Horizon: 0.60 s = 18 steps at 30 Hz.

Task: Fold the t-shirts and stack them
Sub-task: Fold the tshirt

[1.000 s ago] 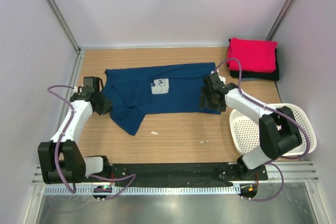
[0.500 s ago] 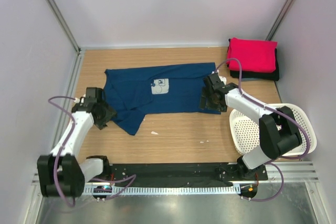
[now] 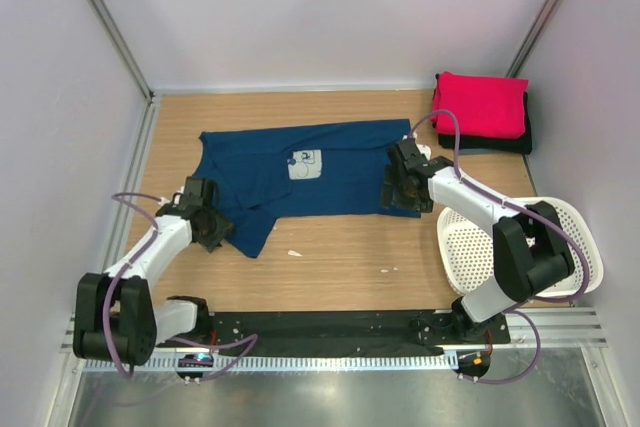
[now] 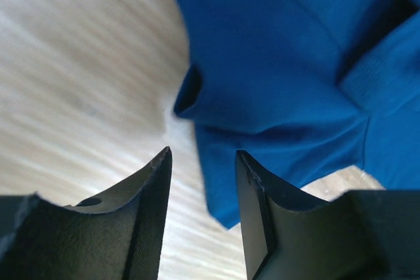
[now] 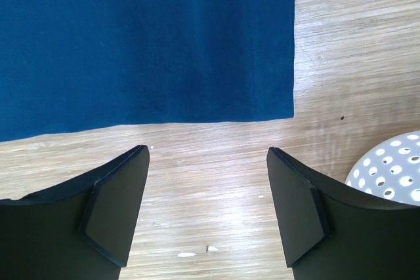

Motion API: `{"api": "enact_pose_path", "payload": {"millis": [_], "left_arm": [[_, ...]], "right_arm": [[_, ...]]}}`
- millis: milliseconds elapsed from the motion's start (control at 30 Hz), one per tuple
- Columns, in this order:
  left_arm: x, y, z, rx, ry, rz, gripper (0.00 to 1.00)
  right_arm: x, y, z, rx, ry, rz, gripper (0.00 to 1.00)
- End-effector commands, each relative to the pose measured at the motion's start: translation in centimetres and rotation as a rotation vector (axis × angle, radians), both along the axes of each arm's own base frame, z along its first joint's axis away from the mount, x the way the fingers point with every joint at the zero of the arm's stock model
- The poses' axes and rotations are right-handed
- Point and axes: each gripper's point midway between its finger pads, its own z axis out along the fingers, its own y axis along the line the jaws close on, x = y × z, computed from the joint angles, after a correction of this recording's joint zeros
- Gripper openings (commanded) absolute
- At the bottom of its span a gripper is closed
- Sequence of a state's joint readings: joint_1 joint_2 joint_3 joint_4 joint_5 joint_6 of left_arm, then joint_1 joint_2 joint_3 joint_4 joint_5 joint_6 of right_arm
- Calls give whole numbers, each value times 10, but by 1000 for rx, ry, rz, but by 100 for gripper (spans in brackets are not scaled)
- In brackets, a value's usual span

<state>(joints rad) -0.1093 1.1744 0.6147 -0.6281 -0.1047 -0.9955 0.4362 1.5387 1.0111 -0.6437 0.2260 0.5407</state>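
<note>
A navy blue t-shirt [image 3: 300, 177] lies spread across the middle of the table, print up, its left part folded toward the near side. The left gripper [image 3: 215, 230] is at that folded sleeve's near left edge. In the left wrist view the left gripper [image 4: 203, 152] stands open, with the navy cloth [image 4: 282, 63] just beyond the tips and nothing between them. The right gripper [image 3: 393, 190] hovers open over the shirt's near right corner. Its wrist view shows the right gripper [image 5: 207, 151] above bare wood, the hem corner [image 5: 282, 106] ahead. A pink-red tee [image 3: 480, 104] lies folded on a black one [image 3: 497, 144].
A white perforated basket [image 3: 560, 237] stands at the right, beside the right arm, and its rim [image 5: 390, 168] shows in the right wrist view. Small pale crumbs [image 3: 293, 253] lie on the wood near the shirt. Walls close in the table on three sides.
The left gripper has opened and moved from above the shirt's left edge toward the near side and right to the folded sleeve. The right arm has stayed still.
</note>
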Motion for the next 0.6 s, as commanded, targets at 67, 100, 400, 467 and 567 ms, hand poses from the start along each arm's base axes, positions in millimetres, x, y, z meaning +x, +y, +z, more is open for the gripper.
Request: {"api": "enact_pose_path", "payload": {"millis": [67,100,400,467,567], "left_arm": [[33,-5,-6,31,-62,-5,37],[33,-4,-8,44,-54,-6,34],[5,6,36,212,34,-50,0],[-8,9,48,258,71,-67,0],[-25,12,60,284,112,-41,0]], "right_arm": [[8,-4,12,-19,-36,-9,79],[7,-5,12,-24,-40,-15,79],[3,-15,17,-44,-52,-39,79],[2,-16,16,-43,-49,-44,79],[2,-17,14,-49,-43,-49,79]]}}
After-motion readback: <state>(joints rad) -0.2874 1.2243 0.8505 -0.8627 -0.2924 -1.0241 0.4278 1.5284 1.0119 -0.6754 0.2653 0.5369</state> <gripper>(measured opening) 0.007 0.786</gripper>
